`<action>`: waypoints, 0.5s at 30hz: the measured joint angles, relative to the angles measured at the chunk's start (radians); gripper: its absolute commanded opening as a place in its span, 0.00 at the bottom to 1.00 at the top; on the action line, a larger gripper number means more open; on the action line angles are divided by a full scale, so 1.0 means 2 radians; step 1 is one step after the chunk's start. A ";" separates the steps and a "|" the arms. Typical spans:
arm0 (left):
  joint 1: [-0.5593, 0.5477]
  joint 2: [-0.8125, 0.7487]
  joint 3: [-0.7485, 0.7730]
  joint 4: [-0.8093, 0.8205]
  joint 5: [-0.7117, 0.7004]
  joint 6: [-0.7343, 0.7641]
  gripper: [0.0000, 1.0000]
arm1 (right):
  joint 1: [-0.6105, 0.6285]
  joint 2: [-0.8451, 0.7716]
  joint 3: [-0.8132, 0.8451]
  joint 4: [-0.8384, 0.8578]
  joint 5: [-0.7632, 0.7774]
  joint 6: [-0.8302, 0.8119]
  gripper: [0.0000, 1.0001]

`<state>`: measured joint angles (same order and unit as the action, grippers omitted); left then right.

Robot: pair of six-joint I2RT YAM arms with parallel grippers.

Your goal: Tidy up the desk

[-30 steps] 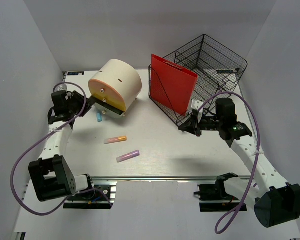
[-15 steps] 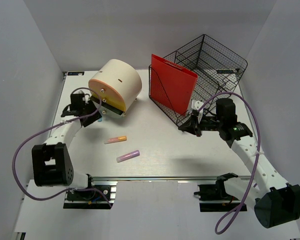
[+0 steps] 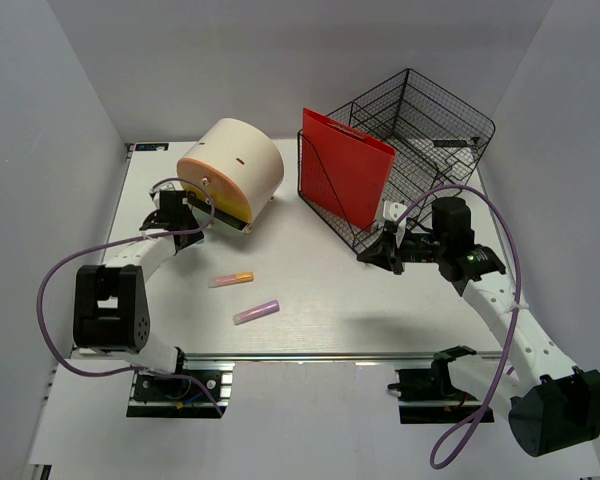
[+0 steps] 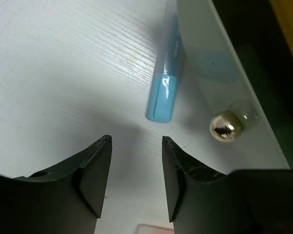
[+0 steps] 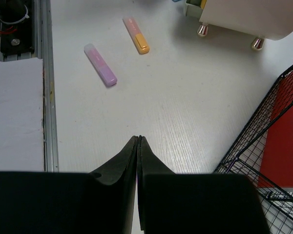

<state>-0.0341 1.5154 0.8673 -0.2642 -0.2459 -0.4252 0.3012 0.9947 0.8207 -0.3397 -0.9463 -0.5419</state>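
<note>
On the white desk (image 3: 330,285) a cream round holder (image 3: 232,168) lies tipped on its side at the back left. A light blue marker (image 4: 164,93) lies beside it, one end tucked under the holder's rim near a gold ball foot (image 4: 222,127). My left gripper (image 4: 136,140) hovers just short of that marker, open, with nothing between its fingers. A pink-and-orange highlighter (image 3: 230,279) and a purple highlighter (image 3: 256,312) lie mid-desk. My right gripper (image 5: 138,139) is shut and empty beside the wire basket (image 3: 420,125).
A red folder (image 3: 345,172) stands in the basket's front section. The metal rail (image 3: 330,355) runs along the near edge. Grey walls close in on the left, right and back. Purple cables loop off both arms.
My left gripper has come down toward the holder and the blue marker, and its jaws have widened. The right arm has not moved.
</note>
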 measured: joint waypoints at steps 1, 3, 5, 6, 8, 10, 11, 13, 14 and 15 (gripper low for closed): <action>0.000 0.009 0.001 0.005 -0.003 -0.001 0.56 | 0.000 0.000 0.000 0.000 0.000 -0.001 0.05; -0.001 0.026 0.002 0.013 -0.005 -0.003 0.56 | 0.000 0.000 0.000 -0.001 0.000 -0.001 0.05; -0.001 0.036 0.001 0.020 -0.004 -0.005 0.57 | 0.000 0.000 0.000 -0.001 0.000 -0.002 0.05; -0.002 0.038 0.001 0.024 -0.003 -0.005 0.58 | 0.000 0.000 0.000 -0.001 0.000 -0.002 0.05; -0.003 0.038 0.001 0.035 -0.002 -0.005 0.59 | 0.000 0.000 0.000 -0.001 0.000 -0.004 0.05; -0.005 0.038 0.001 0.045 0.000 -0.004 0.60 | 0.000 0.000 0.000 -0.001 0.000 -0.005 0.05; -0.006 0.038 0.001 0.050 0.001 -0.004 0.61 | 0.000 0.000 0.000 -0.001 0.000 -0.005 0.05; -0.007 0.038 -0.001 0.062 0.002 -0.002 0.61 | 0.000 0.000 0.000 -0.001 0.000 -0.006 0.05; -0.007 0.038 -0.002 0.064 0.002 -0.002 0.61 | 0.000 0.000 0.000 -0.001 0.000 -0.006 0.05; -0.007 0.038 -0.002 0.066 0.002 -0.001 0.61 | 0.000 0.000 0.000 -0.001 0.000 -0.006 0.05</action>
<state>-0.0483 1.5917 0.8642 -0.1326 -0.2417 -0.4267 0.3012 0.9947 0.8207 -0.3408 -0.9459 -0.5537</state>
